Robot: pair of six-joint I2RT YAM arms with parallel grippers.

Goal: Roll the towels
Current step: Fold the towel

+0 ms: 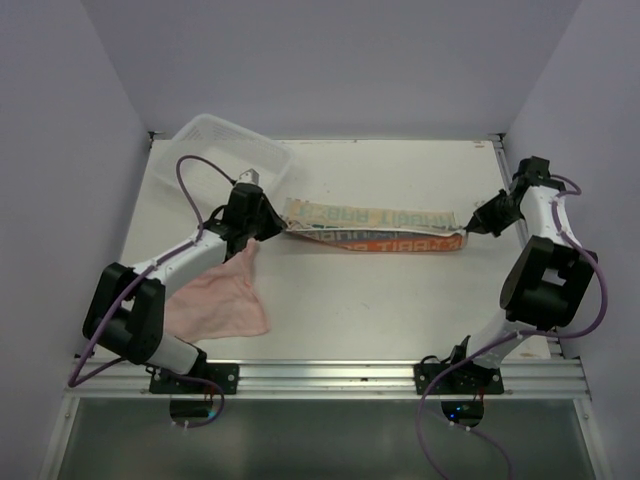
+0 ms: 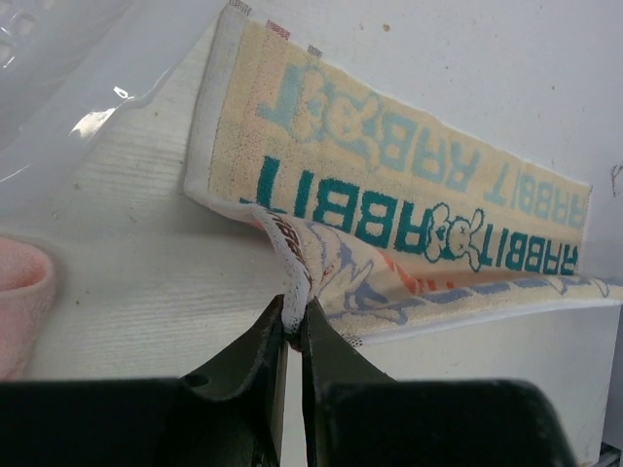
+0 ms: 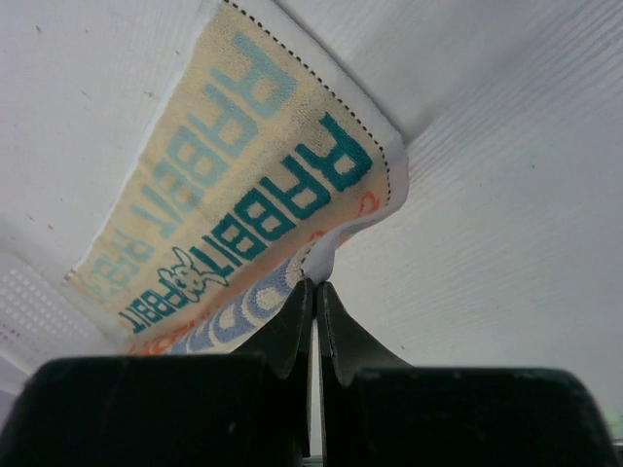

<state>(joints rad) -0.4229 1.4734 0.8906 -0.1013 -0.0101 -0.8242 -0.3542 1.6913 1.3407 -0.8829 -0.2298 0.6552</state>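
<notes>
printed towel (image 1: pixel 375 228) lay as a partly folded strip just right of the basket (image 1: pixel 225 150), pink towel (image 1: pixel 225 300) crumpled on the basket's near side, left gripper (image 2: pixel 294 329) and right gripper (image 3: pixel 313 284) each clamped on a strip end, so folding looked still under way, next the raised edge needed laying down

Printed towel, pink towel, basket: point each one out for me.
printed towel (image 1: pixel 375 226), top view, middle of its lettered strip.
pink towel (image 1: pixel 225 300), top view, centre of the cloth.
basket (image 1: pixel 230 145), top view, bare floor inside its rim.
</notes>
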